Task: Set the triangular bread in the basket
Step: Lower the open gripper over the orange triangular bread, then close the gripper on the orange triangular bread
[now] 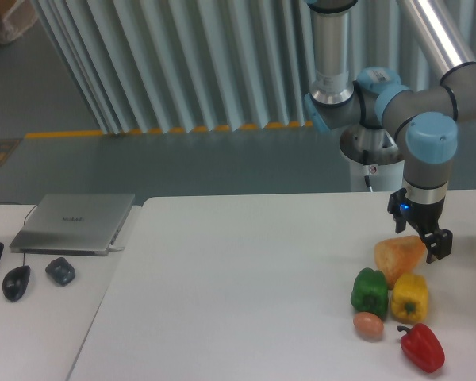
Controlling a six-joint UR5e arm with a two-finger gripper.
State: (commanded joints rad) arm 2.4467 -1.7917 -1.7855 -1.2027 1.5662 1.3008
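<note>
The triangular bread is an orange-tan wedge lying on the white table at the right, touching the yellow pepper in front of it. My gripper hangs just above the bread's upper right end, fingers pointing down and spread open, with nothing held between them. The basket is out of view.
A green pepper, a small brown egg and a red pepper crowd the bread's near side. On the lower side table at the left lie a laptop, a mouse and a small dark object.
</note>
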